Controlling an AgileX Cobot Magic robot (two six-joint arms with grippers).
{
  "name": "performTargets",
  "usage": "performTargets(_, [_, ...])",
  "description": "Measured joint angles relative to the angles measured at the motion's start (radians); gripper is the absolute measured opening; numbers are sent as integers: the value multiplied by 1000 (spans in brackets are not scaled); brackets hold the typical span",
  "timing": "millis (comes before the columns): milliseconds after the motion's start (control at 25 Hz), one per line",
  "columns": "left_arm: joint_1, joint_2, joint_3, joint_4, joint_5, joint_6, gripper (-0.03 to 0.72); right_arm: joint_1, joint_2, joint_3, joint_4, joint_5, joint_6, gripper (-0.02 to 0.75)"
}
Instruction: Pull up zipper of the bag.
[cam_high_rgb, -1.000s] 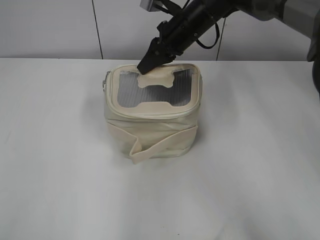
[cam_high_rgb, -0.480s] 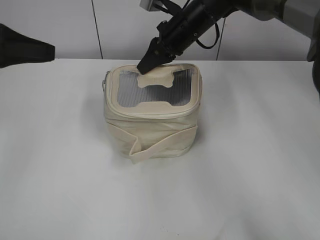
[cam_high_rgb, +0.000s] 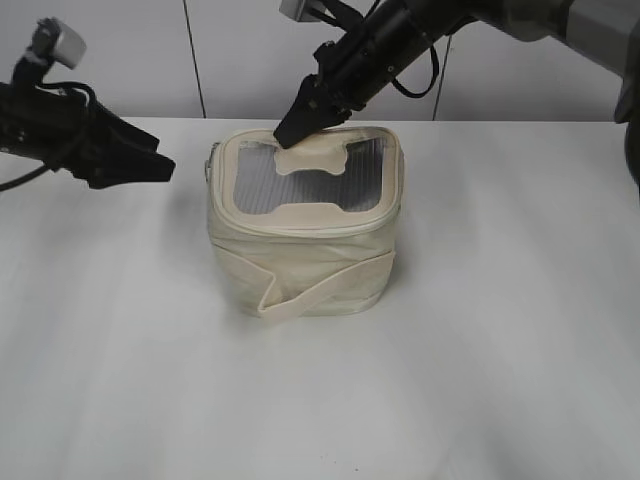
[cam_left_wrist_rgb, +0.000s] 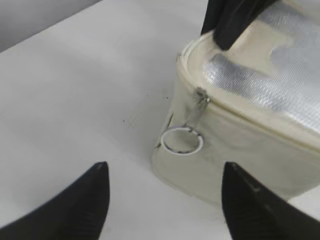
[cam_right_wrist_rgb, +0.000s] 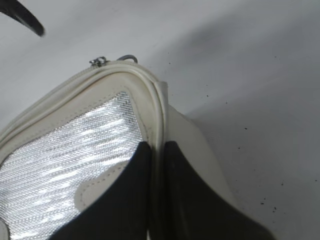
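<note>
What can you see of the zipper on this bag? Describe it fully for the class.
The zipper is a cream track running round the top rim of the bag. Its small silver slider sits at the left rear corner, with a round metal ring hanging down against the side. Nothing holds it: the left gripper is open and short of it.

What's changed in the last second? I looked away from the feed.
The left gripper has come into view from the left and moved toward the bag, fingers open, short of the zipper's ring pull. The right gripper stays pinched on the bag's rear top rim. The bag has not shifted.
</note>
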Motion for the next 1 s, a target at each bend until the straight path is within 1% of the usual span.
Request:
performTargets(120, [-47, 38, -6, 33, -88, 100, 544, 0, 0, 0, 1, 0, 2, 51])
performTargets(320, [-126, 45, -8, 30, -223, 248, 549, 0, 0, 0, 1, 0, 3, 51])
performTargets(480, [-190, 46, -10, 36, -348, 294, 550, 0, 0, 0, 2, 0, 4, 51])
performTargets(600, [-224, 46, -10, 40, -407, 334, 550, 0, 0, 0, 2, 0, 5, 51])
performTargets(680, [-235, 47, -17, 50, -426, 355, 544, 0, 0, 0, 2, 0, 5, 51])
performTargets(800, [-245, 48, -28, 62, -438, 376, 501, 0, 0, 0, 2, 0, 5, 51])
performTargets(1000, [-264, 49, -35, 77, -450, 388, 370, -2, 0, 0, 1, 0, 5, 51])
